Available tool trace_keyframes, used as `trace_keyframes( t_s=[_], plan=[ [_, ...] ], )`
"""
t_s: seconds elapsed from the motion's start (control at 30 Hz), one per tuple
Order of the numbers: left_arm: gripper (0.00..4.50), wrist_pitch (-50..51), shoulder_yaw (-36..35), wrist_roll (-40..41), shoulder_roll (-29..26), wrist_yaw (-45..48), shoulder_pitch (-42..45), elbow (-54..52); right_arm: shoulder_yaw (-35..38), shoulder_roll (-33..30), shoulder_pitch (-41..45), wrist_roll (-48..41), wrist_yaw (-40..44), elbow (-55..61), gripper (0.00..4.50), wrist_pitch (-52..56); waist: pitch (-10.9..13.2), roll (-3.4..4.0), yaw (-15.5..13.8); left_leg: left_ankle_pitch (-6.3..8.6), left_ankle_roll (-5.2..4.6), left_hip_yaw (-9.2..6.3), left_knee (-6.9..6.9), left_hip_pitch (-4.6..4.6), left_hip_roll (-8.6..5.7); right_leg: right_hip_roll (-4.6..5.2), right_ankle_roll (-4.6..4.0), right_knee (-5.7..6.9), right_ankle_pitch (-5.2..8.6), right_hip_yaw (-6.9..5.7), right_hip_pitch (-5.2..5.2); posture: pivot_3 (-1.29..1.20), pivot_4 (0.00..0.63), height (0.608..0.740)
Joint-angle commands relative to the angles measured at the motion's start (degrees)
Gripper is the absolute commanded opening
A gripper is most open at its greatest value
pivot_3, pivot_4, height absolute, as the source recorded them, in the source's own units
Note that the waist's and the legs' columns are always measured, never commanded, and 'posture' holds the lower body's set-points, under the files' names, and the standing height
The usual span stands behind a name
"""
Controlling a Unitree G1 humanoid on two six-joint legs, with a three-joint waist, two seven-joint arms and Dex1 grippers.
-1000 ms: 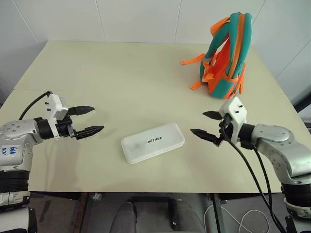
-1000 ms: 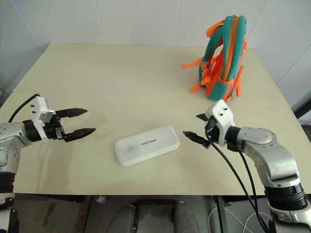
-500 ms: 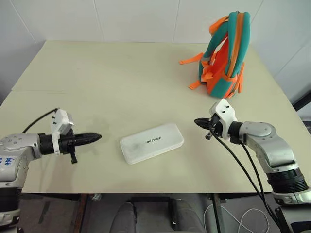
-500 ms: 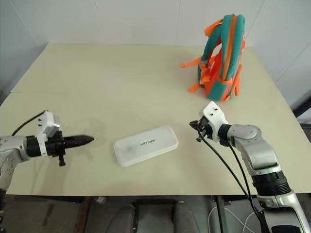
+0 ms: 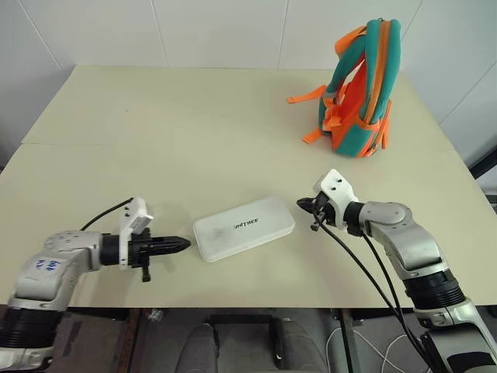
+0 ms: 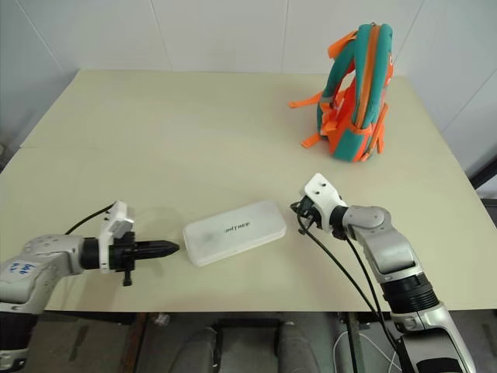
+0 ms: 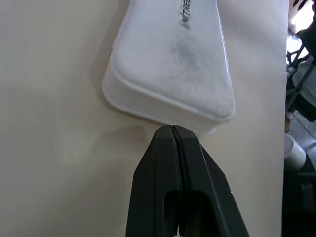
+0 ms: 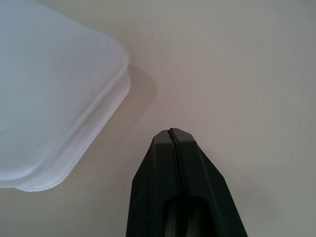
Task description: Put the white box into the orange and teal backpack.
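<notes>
**Box flat on table, both grippers closed at its ends**

Cream table point(image 5: 194, 132) against white tiled wall, seam running across table's left part.

White box point(image 5: 244, 227) lying flat near front edge of table, lettering up, long axis running slightly diagonal. Nothing gripping it.

Left gripper point(image 5: 180, 244) low over table at box's left short end, fingers pressed together into one black point. In left wrist view tip point(image 7: 171, 130) right against box's end wall point(image 7: 170, 64), looks touching, though contact hard to confirm from that angle. Empty.

Right gripper point(image 5: 304, 205) just beside box's right end, also pressed together, empty. In right wrist view closed tip point(image 8: 171, 132) clearly apart from box's rounded corner point(image 8: 54, 89), bare table between them.

Orange and teal backpack point(image 5: 359, 89) standing upright well beyond box, toward far right of table, near wall side. Teal edges, orange panels, orange straps trailing on table on side facing box. Zipper state not readable from here. Well apart from both grippers.

Black cables hanging from right arm past table's front edge, right of box.
</notes>
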State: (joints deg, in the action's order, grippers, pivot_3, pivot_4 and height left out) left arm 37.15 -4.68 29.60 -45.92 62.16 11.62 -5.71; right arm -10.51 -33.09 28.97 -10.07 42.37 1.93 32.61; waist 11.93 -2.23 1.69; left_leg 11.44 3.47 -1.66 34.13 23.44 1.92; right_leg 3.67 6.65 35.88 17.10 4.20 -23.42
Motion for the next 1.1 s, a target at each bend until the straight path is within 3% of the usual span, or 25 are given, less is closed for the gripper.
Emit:
trace_keyframes(
  t_s=[0.03,0.43,0.77,1.1],
  plan=[
    [0.01,-2.9,0.9,-1.7,1.1,-0.3,1.4,1.8,-0.1,-0.4,0.3,0.1,1.3,2.4,0.0,0.6,0.0,0.01,0.2,0.0,0.0,0.01,0.0,-0.01,0.0,-0.01,-0.01,0.0,0.01,0.03,-0.01,0.0,0.15,0.74],
    [0.01,-5.9,3.1,-3.5,3.2,0.3,4.0,4.6,0.7,-2.9,-2.2,-6.3,8.3,12.4,0.0,8.5,0.0,0.01,0.0,0.0,0.0,0.09,0.01,-0.06,0.0,-0.03,-0.08,0.0,0.04,0.15,-0.01,0.0,0.15,0.74],
    [0.01,-5.3,4.1,-4.1,1.3,2.1,4.9,3.5,0.8,-8.2,-6.6,-11.0,12.7,21.4,0.0,15.2,0.0,0.0,0.1,0.01,-0.01,0.23,0.03,-0.06,0.0,-0.03,-0.11,-0.04,0.06,0.32,-0.03,0.0,0.15,0.74],
    [0.01,-4.3,3.9,-4.0,0.0,2.4,3.7,1.9,1.2,-11.1,-8.6,-11.9,12.7,23.3,0.0,16.7,0.0,-0.01,0.1,0.05,-0.08,0.64,0.04,-0.14,0.0,-0.03,-0.15,-0.27,0.08,0.76,-0.04,0.0,0.15,0.74]
  ],
)
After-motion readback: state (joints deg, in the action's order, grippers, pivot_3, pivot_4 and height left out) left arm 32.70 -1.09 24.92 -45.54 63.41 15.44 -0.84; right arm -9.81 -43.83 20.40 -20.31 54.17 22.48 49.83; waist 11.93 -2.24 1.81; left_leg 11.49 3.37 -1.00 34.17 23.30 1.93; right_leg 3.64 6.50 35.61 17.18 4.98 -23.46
